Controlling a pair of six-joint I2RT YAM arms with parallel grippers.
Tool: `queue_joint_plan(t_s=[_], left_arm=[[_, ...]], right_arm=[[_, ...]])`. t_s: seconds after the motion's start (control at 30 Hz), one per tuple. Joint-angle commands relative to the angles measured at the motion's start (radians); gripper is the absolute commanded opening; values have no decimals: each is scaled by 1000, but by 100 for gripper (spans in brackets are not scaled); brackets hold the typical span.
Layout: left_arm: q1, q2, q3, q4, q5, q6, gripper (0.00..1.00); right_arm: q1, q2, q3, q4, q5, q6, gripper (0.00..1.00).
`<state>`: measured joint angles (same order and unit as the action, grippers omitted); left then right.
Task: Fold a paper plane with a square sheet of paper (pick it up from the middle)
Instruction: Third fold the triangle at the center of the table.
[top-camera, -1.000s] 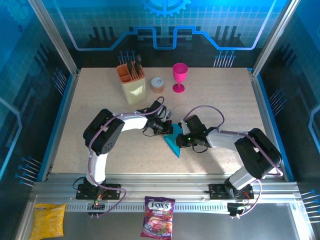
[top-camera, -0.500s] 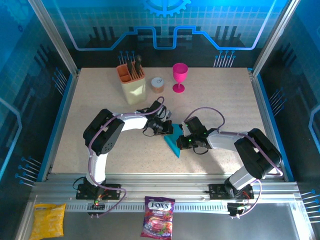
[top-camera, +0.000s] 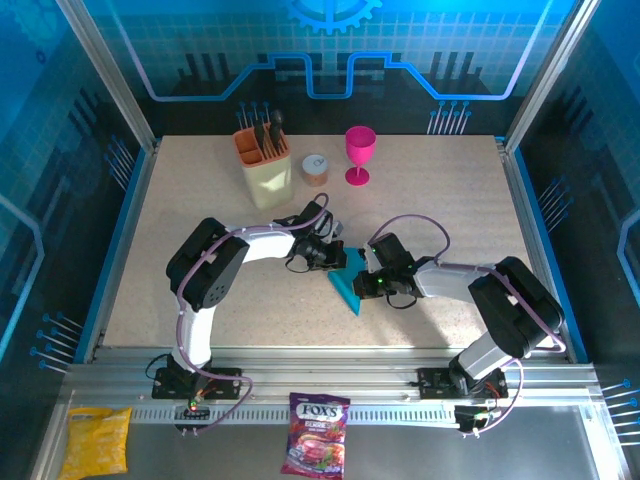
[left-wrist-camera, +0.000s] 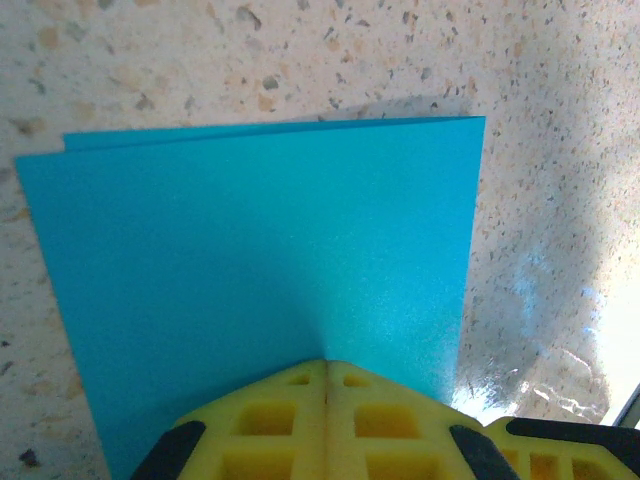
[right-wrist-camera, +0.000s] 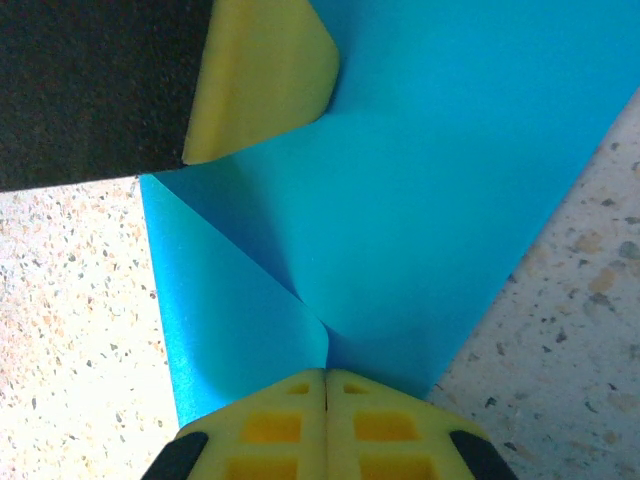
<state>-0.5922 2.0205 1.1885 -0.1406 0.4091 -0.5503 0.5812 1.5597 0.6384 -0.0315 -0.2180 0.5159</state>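
The square sheet of paper (top-camera: 346, 287) lies folded into a cyan-blue triangle at the table's centre, between both arms. My left gripper (top-camera: 338, 258) is shut, its tips resting on the paper's left part. In the left wrist view the paper (left-wrist-camera: 260, 240) shows two layers ahead of the shut left gripper (left-wrist-camera: 325, 362). My right gripper (top-camera: 366, 283) is shut, its tips on the sheet's right side. In the right wrist view a diagonal fold in the paper (right-wrist-camera: 430, 180) runs to the shut right gripper (right-wrist-camera: 325, 372), and a left finger (right-wrist-camera: 265, 80) touches the far part.
A yellow holder with utensils (top-camera: 264, 168), a small tin (top-camera: 315, 168) and a pink goblet (top-camera: 359, 153) stand at the back. A purple candy bag (top-camera: 317, 447) and a yellow snack bag (top-camera: 97, 440) lie on the near rail. The speckled table (top-camera: 450, 200) has bare room right and left.
The right gripper has slid slightly along the paper towards the near right. The left gripper and the paper have stayed in place.
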Motion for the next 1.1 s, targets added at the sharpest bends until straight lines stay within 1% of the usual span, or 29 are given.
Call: queue_joint_plan(t_s=[0.0,0.3,0.9,1.07], left_arm=[[-6,24,-39,-56,-55,-2,0],[-6,29,-43,-53,-55,-3,0],[-6,24,-40,-56,-53,0,0],[2,1,-26,-63,-52,3,0]], right_arm=[[-18,-6,11,-25,0,4,0],[-18,-26,47,-61,-1,-6,0],[-29,39,-2,-1,-1,7,0],[-35,48,-11,6,-4,5,0]])
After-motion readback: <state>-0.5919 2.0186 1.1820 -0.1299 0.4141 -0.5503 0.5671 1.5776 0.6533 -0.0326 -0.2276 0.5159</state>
